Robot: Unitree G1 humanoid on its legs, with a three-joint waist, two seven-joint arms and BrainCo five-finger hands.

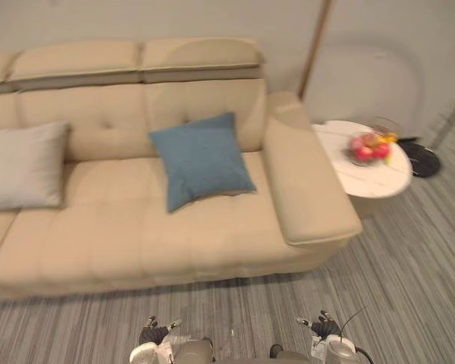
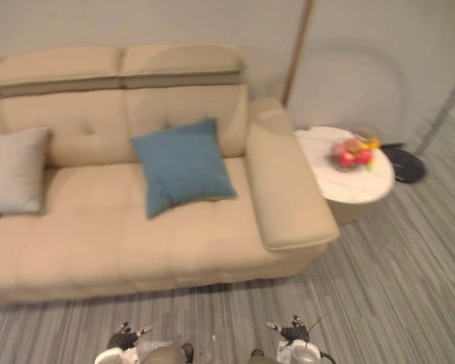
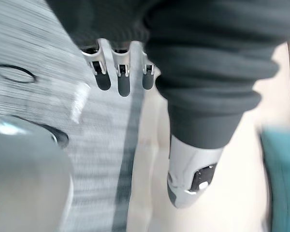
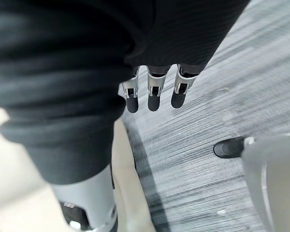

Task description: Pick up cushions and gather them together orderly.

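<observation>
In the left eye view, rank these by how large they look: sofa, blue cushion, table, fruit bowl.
1. sofa
2. blue cushion
3. table, close to the cushion, so that order is unsure
4. fruit bowl

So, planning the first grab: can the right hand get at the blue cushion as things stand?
Probably not yet: the right hand hangs open over the floor, short of the sofa, while the blue cushion leans on the backrest. Nothing blocks the way.

Two cushions [image 1: 202, 159] [image 1: 23, 165], one sofa [image 1: 136, 231], one table [image 1: 375, 184]
</observation>
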